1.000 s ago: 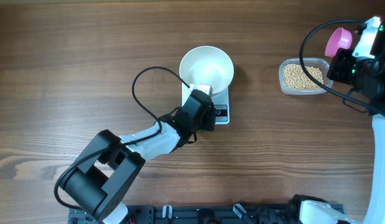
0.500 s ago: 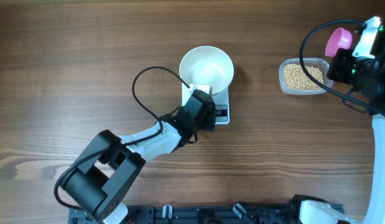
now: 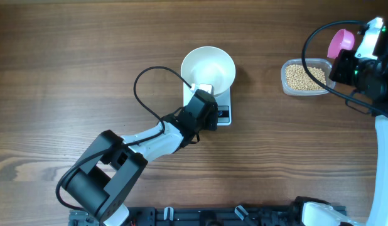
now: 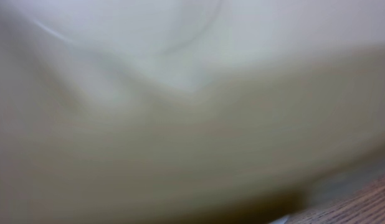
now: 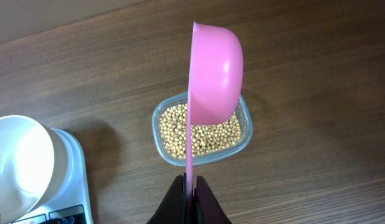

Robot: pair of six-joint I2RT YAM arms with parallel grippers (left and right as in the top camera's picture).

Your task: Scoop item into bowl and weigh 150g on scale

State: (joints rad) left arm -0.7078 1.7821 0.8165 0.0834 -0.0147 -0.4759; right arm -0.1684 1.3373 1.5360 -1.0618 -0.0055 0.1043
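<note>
On the wooden table [image 3: 87, 50], a clear tub holds the beans [image 5: 171, 134] just ahead of the right gripper [image 5: 191, 186]; it clamps the scoop [image 5: 214, 74] by its stiff handle, left gripper [image 3: 203, 91] closed.

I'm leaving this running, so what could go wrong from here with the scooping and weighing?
The left gripper is right at the edge of the white bowl, over the kitchen scale; any contact could skew the weight. The right gripper pinches the pink scoop by its thin handle, so it might twist and spill soybeans.

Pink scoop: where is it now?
Overhead view, far right: the pink scoop is clamped by its handle in the right hand, on edge, near the clear tub of beans, right of the scale.
</note>
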